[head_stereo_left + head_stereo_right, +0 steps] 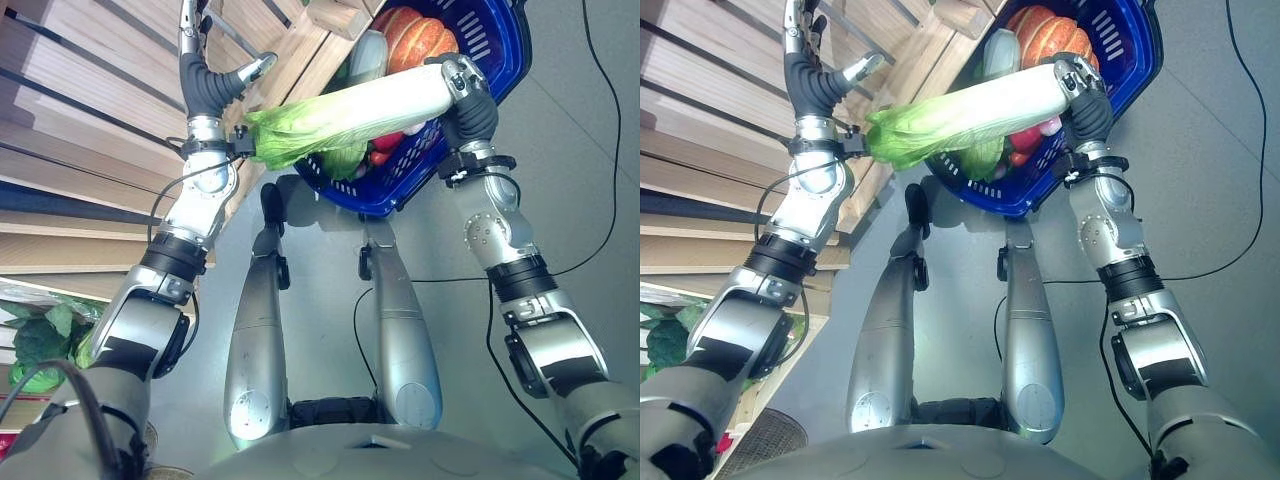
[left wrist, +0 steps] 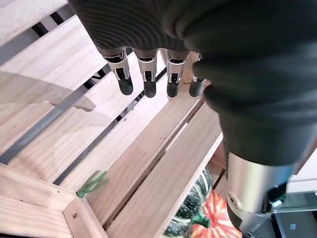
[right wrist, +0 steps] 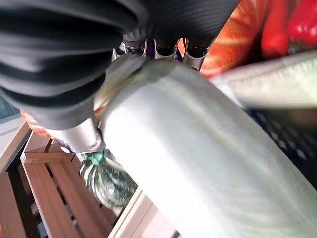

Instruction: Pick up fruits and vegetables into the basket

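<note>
Right hand grips the white stalk end of the Chinese cabbage, fingers curled round it, as its wrist view confirms. Held clear of any surface, the cabbage lies crosswise above the near rim of the blue basket, long axis running from the right hand toward the robot's left, leafy end overhanging beside the left wrist. Left hand hangs open above the wooden crates, fingers straight. A pumpkin already sits inside the basket; lowering likely requires swinging the leafy end inward.

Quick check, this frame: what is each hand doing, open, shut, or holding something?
Left hand: open, fingers straight, holding nothing, over the wooden shelf slats.
Right hand: shut on the napa cabbage, held above the blue basket.
</note>
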### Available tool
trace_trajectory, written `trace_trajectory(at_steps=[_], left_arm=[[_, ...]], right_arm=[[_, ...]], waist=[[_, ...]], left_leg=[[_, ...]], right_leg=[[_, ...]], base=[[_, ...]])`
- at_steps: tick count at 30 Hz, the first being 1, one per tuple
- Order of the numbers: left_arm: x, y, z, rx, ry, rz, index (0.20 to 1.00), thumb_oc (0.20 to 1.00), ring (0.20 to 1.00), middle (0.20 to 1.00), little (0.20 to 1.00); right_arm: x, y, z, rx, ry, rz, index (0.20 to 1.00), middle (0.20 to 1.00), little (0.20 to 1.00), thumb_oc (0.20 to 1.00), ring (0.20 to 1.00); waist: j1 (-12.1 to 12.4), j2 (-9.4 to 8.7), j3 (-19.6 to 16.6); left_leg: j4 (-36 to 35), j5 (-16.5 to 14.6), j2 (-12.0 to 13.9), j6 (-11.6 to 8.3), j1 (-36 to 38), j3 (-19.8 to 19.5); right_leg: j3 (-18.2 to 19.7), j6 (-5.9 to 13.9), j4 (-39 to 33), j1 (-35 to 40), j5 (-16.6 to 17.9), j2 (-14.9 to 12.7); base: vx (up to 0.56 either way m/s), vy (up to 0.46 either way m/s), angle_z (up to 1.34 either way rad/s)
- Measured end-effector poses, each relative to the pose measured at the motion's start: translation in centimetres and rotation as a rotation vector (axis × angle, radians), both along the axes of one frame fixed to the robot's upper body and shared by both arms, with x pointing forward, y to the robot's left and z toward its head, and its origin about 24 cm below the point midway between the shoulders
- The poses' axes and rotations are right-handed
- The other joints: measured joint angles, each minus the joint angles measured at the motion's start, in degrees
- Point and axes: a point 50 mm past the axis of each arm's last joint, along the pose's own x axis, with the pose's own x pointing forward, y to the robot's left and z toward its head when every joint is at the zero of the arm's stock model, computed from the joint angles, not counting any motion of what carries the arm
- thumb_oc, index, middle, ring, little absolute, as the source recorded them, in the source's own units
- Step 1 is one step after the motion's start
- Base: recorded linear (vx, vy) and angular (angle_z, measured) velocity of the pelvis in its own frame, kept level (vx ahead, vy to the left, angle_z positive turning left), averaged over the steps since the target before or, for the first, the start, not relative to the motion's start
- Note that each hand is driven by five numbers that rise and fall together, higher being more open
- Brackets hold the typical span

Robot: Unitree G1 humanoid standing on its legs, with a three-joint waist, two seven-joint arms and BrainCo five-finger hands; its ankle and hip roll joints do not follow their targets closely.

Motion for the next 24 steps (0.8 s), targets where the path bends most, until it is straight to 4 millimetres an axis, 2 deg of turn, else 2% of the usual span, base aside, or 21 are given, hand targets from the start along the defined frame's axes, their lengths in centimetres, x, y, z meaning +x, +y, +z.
trace_trajectory(at_steps=[5, 13, 24], left_arm=[[0.3, 0.2, 0.2, 0.001, 0.003, 0.015, 1.0, 1.0, 1.0, 1.0, 1.0], [1.0, 0.8, 0.8, 0.0, 0.015, 0.038, 1.0, 1.0, 1.0, 1.0, 1.0], [1.6, 0.9, 1.3, 0.01, 0.025, 0.048, 1.0, 1.0, 1.0, 1.0, 1.0]], right_arm=[[0.9, -1.9, 1.0, -0.152, 0.026, -0.193, 0.2, 0.2, 0.2, 0.2, 0.2], [2.4, -3.4, 3.0, -0.171, 0.052, -0.327, 0.2, 0.2, 0.2, 0.2, 0.2], [3.9, -4.2, 2.8, -0.222, 0.145, -0.413, 0.2, 0.2, 0.2, 0.2, 0.2]], waist=[[0.06, -0.01, 0.0], [0.27, -0.01, 0.0], [1.84, 0.0, 0.0]], left_leg=[[0.0, 0.0, 0.0, 0.0, -0.12, -0.02], [0.07, 0.01, 0.0, -0.05, -0.25, -0.15], [0.79, 0.03, -0.08, -0.09, -0.66, -0.65]], right_leg=[[-0.03, 0.01, -0.08, -0.04, 0.0, -0.01], [-0.14, 0.0, -0.05, -0.09, 0.0, -0.02], [-0.57, -0.29, 0.2, -0.1, 0.21, -0.1]], base=[[0.0, 0.0, 0.0], [0.0, 0.0, 0.0], [0.0, 0.0, 0.0]])
